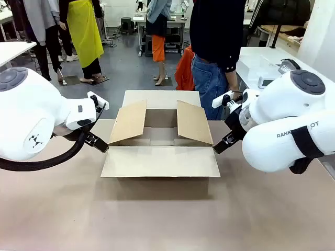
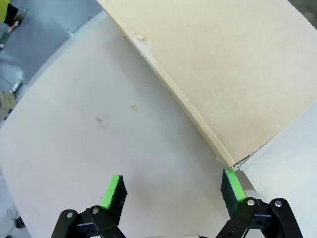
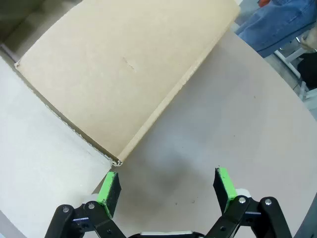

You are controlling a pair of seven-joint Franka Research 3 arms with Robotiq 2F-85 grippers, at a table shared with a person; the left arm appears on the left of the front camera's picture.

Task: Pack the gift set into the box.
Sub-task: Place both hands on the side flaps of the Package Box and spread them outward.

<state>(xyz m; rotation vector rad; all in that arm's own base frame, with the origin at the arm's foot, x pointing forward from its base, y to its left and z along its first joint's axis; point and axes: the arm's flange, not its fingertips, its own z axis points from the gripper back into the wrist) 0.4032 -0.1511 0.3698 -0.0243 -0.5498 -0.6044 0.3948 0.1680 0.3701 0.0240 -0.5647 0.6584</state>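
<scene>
The box (image 1: 159, 161), a brown cardboard carton, stands in the middle of the table with the front and back flaps spread open and the side flaps leaning inward. The gift set is out of view. My left gripper (image 1: 98, 142) hovers low beside the box's front left corner, open and empty. In the left wrist view the gripper (image 2: 172, 184) has bare table between its green pads, and the box's side flap (image 2: 223, 64) ends just above the right pad (image 2: 232, 184). My right gripper (image 1: 222, 145) sits at the front right corner, also open. In the right wrist view its (image 3: 166, 181) left pad (image 3: 110, 184) is just under the flap's (image 3: 124, 74) corner.
A person (image 1: 214, 47) in a dark top and jeans stands at the far edge, just behind the box's right side. The beige tabletop (image 1: 157, 219) stretches bare in front of the box. A white side table (image 1: 259, 65) with some items stands at the back right.
</scene>
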